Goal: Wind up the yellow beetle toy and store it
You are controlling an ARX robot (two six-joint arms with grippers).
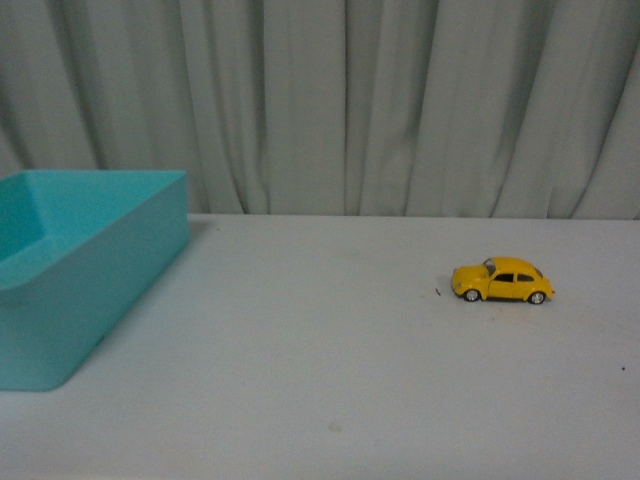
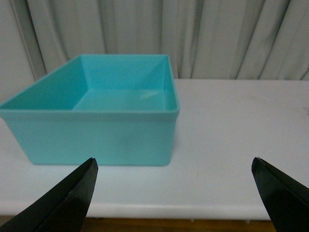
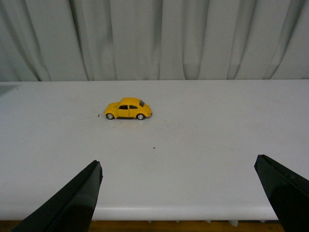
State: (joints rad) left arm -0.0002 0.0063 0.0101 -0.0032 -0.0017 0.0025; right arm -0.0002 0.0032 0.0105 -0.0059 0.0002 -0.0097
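One small, glossy yellow beetle toy [image 1: 503, 281] is found standing on its wheels on the white table [image 1: 320, 400]. It is right of centre and well apart from the open teal plastic box [image 1: 90, 290] at the left. Right gripper [image 3: 177, 162]: jaws spread wide, nothing held, toy well ahead and untouched. Left gripper [image 2: 174, 162]: jaws likewise spread, empty, box seen just ahead.

Looks like robot test room or lab. Plain white table [image 1: 300, 380], pale curtain [image 1: 320, 100] hung across whole back like backdrop. Only two things set out on table: blue-green plastic box [image 1: 90, 290] and small yellow beetle toy [image 1: 502, 281], well apart. Black robot fingers [image 2: 67, 203] show at edge of both wrist views.
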